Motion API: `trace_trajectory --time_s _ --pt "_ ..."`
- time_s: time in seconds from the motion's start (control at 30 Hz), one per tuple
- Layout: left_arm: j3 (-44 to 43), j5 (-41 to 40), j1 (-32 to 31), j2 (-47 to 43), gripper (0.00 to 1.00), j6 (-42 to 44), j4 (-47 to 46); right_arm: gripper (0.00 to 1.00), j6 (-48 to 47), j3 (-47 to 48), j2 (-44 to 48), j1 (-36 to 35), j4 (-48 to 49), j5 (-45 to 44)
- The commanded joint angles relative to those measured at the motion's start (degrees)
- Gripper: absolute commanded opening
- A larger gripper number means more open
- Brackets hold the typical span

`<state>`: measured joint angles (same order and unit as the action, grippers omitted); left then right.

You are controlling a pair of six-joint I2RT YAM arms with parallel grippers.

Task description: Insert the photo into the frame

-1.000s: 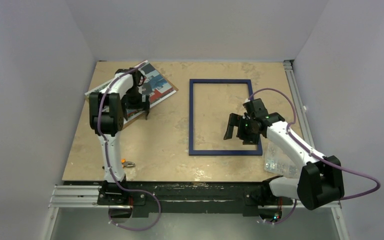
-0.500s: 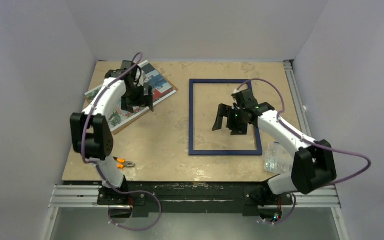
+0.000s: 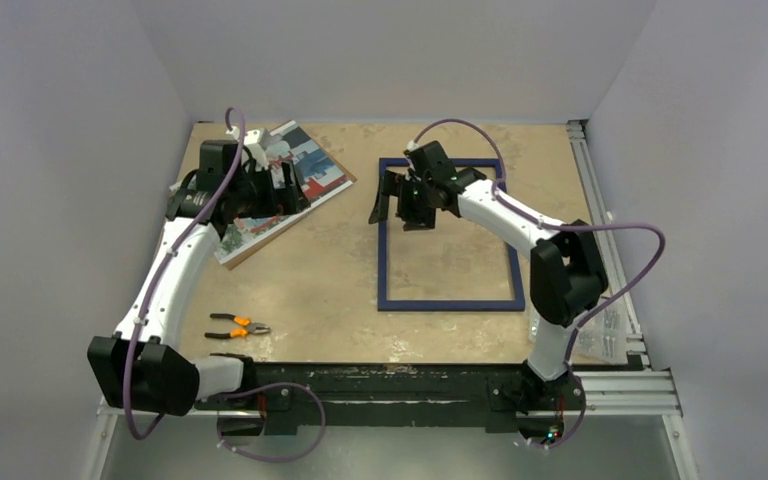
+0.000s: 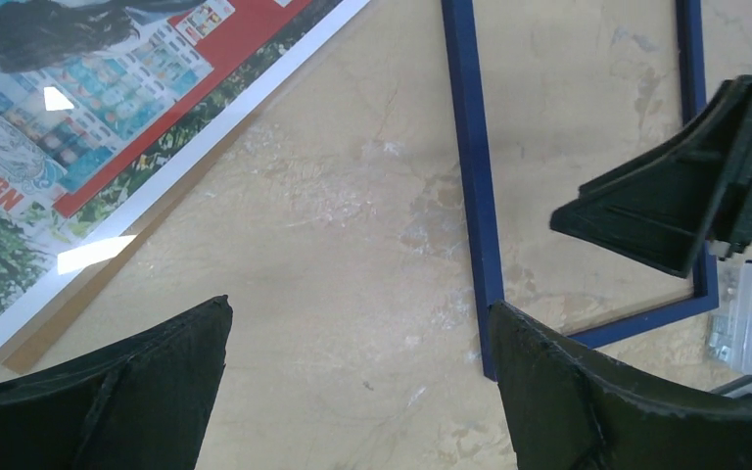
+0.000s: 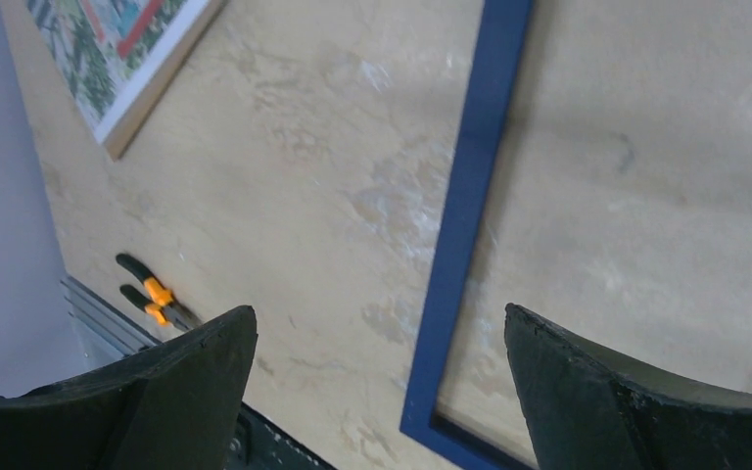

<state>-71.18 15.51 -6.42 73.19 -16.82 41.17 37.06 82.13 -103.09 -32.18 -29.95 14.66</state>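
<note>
- While both pincers stand wide open and hold nothing, the left gripper (image 3: pixel 282 192) hangs over the near edge of the photo (image 3: pixel 312 165), and the right gripper (image 3: pixel 400 205) over the far left corner of the frame (image 3: pixel 450 303)
- Photo and frame lie flat and well apart, the photo at the far left, the frame right of the middle
- Because the photo lies on a brown backing board (image 4: pixel 39 328), a grab at its edge may take both sheets, or crease the thin print
- Should the fingers only press down, the print could slide off the board rather than lift
- A nudge on the thin blue rail would likely skid the frame across the smooth top
- With both arms reaching toward the middle, they risk meeting as the photo is carried over
- Beige marbled table (image 3: pixel 340 290), scuffed pale in patches; orange-handled pliers (image 3: pixel 238 326) near the left front, a clear plastic packet (image 3: pixel 600 335) at the right front
- Plain pale walls close in three sides
</note>
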Motion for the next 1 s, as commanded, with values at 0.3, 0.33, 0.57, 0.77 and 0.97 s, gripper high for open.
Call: trace_trajectory --time_s 0.3,0.33,0.57,0.77,0.97 --pt "-7.9 -5.1 2.6 11.4 1.0 -8.3 -5.9 0.93 1.8 30.3 -23.3 -1.3 2.8 -0.8" --pt "-8.9 -5.6 2.8 13.2 1.0 -8.5 -5.3 0.93 1.7 33.1 -25.7 -1.3 2.1 -0.9" --pt "-18.2 -10.4 4.2 26.8 0.92 -9.9 2.1 0.91 1.4 52.8 -40.5 -1.3 -1.9 0.1" --pt "-24.4 -9.6 5.0 37.5 0.66 -9.9 4.8 0.9 4.7 54.4 -44.1 -0.8 1.9 -2.4" --pt "-29.3 -9.2 6.4 45.2 0.63 -9.9 7.9 0.89 8.7 55.0 -47.3 -0.7 3.6 -3.1"
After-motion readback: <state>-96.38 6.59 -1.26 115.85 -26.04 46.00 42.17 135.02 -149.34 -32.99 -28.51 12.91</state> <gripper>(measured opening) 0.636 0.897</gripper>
